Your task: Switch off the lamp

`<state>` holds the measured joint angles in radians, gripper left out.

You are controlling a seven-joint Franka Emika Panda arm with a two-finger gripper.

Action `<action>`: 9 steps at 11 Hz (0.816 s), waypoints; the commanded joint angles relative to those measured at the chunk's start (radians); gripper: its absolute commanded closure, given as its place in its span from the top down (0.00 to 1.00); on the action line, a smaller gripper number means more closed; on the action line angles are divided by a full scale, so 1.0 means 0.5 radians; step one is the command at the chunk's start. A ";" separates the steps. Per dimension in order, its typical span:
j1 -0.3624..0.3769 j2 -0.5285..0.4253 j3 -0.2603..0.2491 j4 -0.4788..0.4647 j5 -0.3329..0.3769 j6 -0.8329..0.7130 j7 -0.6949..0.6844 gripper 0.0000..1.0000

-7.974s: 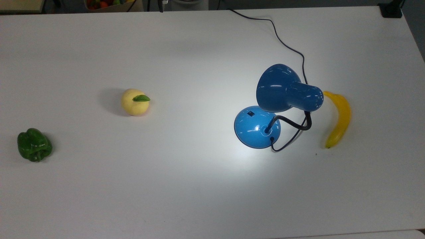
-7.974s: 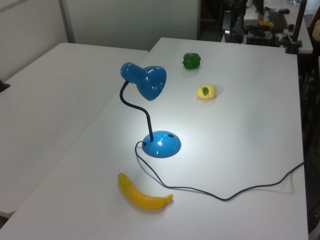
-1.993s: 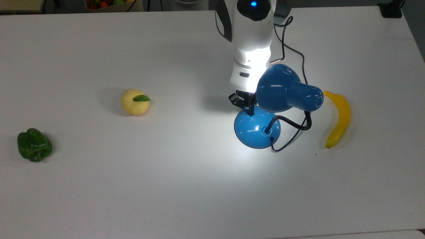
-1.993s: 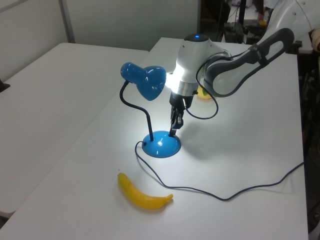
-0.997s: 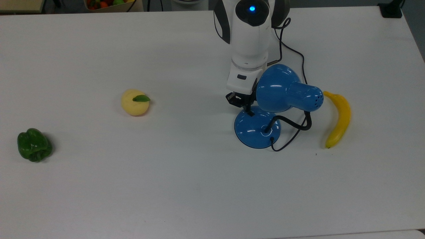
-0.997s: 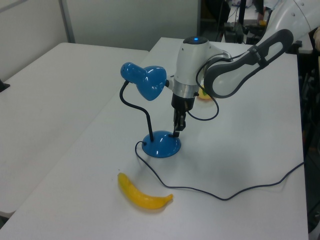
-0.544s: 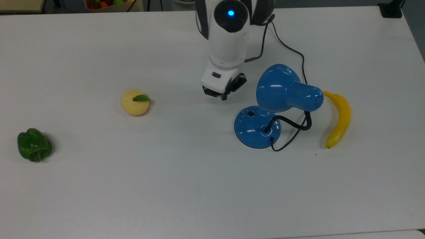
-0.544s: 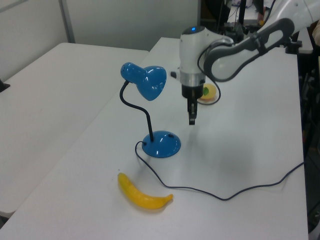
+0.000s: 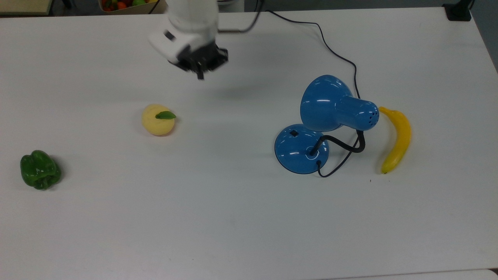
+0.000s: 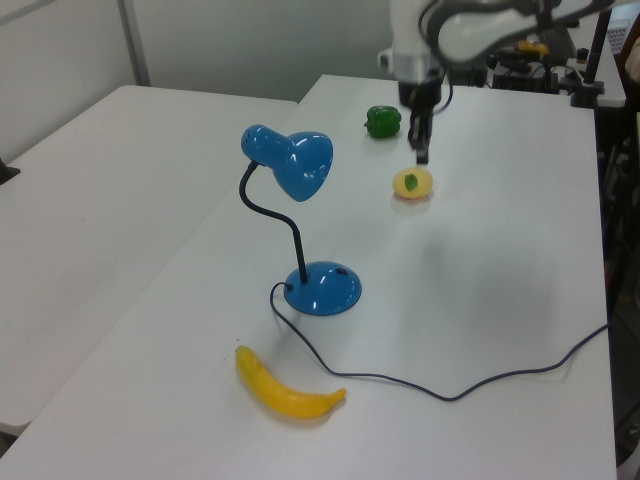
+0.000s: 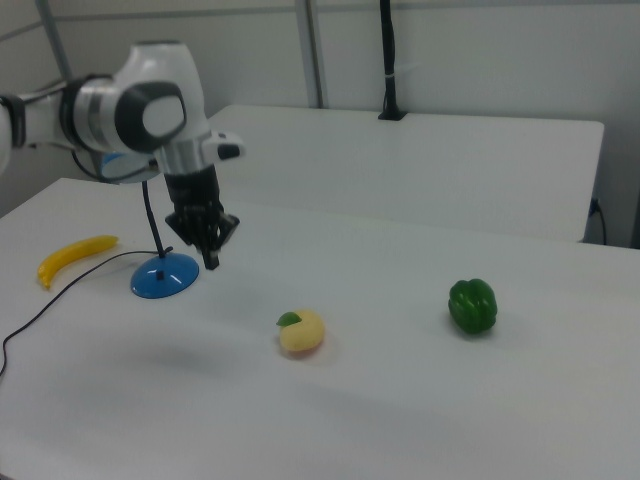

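Observation:
The blue lamp stands at the top view's right, its shade over the round base. The small black switch on the base is uncovered. No bright pool lies on the table under the shade, so the lamp is dark. In the left view the lamp stands at centre left on its base. My gripper hangs in the air well away from the lamp, towards the top view's upper left, fingers shut and holding nothing. It hovers above the yellow fruit in the left view, and beside the base in the right view.
A yellow fruit with a green leaf and a green pepper lie at the top view's left. A banana lies right of the lamp. The black cord runs from the base to the far table edge.
The bright pool under the lamp went out about a second ago. My gripper has since lifted off the base switch and swung far to the top view's upper left.

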<state>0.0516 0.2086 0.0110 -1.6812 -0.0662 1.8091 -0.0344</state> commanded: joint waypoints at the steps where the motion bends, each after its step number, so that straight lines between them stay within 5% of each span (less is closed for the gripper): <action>1: -0.017 -0.251 -0.089 0.119 -0.009 -0.304 0.063 0.00; 5: -0.091 -0.396 -0.096 0.163 0.016 -0.424 0.066 0.00; 7: -0.085 -0.408 -0.093 0.163 0.013 -0.437 0.066 0.14; 8: -0.094 -0.420 -0.096 0.163 0.019 -0.443 0.038 0.45; 9: -0.109 -0.435 -0.099 0.160 0.028 -0.449 0.035 0.92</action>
<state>0.0028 0.0116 -0.0352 -1.6011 -0.0659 1.6146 -0.0263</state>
